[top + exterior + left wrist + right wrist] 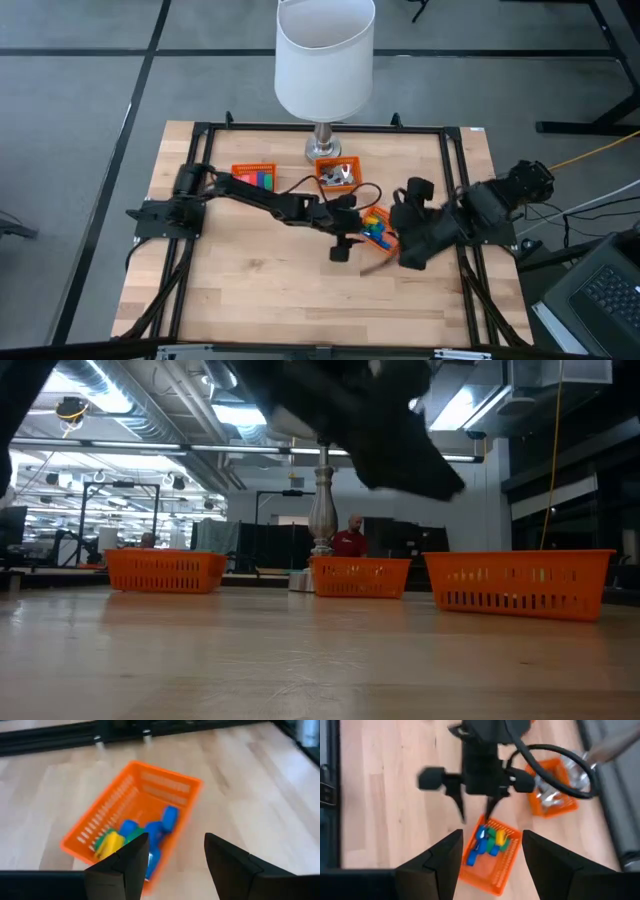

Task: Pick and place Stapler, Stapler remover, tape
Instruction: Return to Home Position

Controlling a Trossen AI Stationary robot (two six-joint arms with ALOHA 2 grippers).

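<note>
An orange basket (135, 820) holds small blue, green and yellow blocks (145, 832) that lie on its floor. My left gripper (175, 845) hangs open above this basket's near end, with nothing between its fingers; the right wrist view shows it (475, 817) over the blocks. My right gripper (492, 840) stands open higher up, to the basket's right (402, 255), and is also empty. A second basket (337, 173) holds pale silvery pieces. A third basket (254, 175) holds bright pink and green pieces; whether these are tape I cannot tell.
A white lamp (323, 60) on a metal stem stands at the table's far middle, just behind the silvery-piece basket. A black frame (200, 130) runs round the table. Bare wood (260, 290) lies toward the near edge. People show in the room beyond (350, 538).
</note>
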